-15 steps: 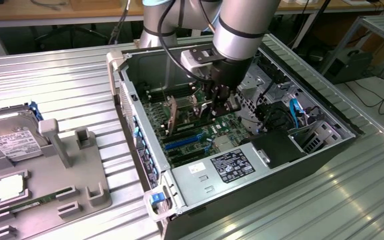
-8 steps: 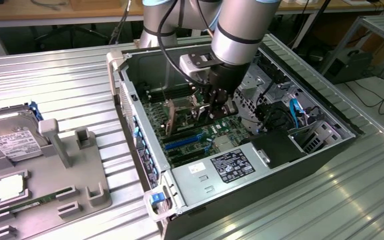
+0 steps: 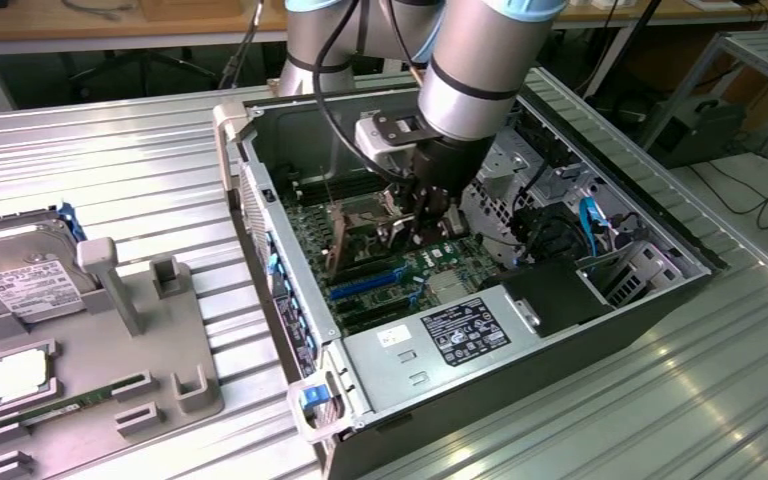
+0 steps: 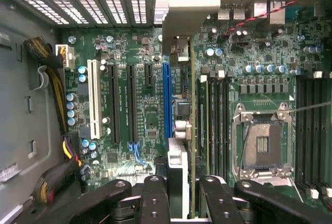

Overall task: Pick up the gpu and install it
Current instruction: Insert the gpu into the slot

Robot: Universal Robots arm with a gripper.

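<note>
The gpu (image 4: pixel 184 130) appears edge-on in the wrist view, a thin card running from my fingers (image 4: pixel 154 198) up to its silver end bracket (image 4: pixel 187 16) at the case's rear wall. My gripper (image 4: pixel 182 206) is shut on the card's upper edge. The card stands upright just beside the long blue slot (image 4: pixel 166 99) of the motherboard (image 4: pixel 148 125); whether it touches a slot I cannot tell. In the exterior view my gripper (image 3: pixel 411 225) reaches down inside the open computer case (image 3: pixel 398 375), with the gpu (image 3: pixel 357 240) below it over the board.
Black expansion slots (image 4: pixel 113 105) and a white one (image 4: pixel 94 99) lie beside the blue slot; a CPU socket (image 4: pixel 262 141) is on the other side. Cables (image 4: pixel 52 177) crowd the case corner. Outside, a grey fixture (image 3: pixel 104 390) holds a hard drive (image 3: pixel 17 275) and a RAM stick (image 3: pixel 57 410).
</note>
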